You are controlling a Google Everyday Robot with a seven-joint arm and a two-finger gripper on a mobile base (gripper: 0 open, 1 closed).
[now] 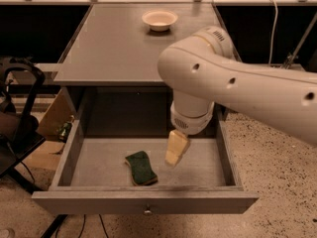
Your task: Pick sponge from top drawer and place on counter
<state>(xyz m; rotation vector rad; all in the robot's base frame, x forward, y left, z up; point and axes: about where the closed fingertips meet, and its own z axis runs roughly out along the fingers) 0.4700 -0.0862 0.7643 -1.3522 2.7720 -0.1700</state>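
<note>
The white arm (237,88) reaches in from 3 o'clock, crossing the grey bench (114,48) and bending down over the drawer. The top drawer (143,201) stands pulled out toward 6 o'clock below the bench, a small knob (147,211) on its front panel. A white bowl (159,20) sits upright on the bench toward 12 o'clock. The tan tool (176,148) hangs tilted inside the drawer, near its middle; whether it is open or closed I cannot tell. The sponge (141,167) lies green side up on the drawer floor, just beside the tool at its 8 o'clock, not touching it.
</note>
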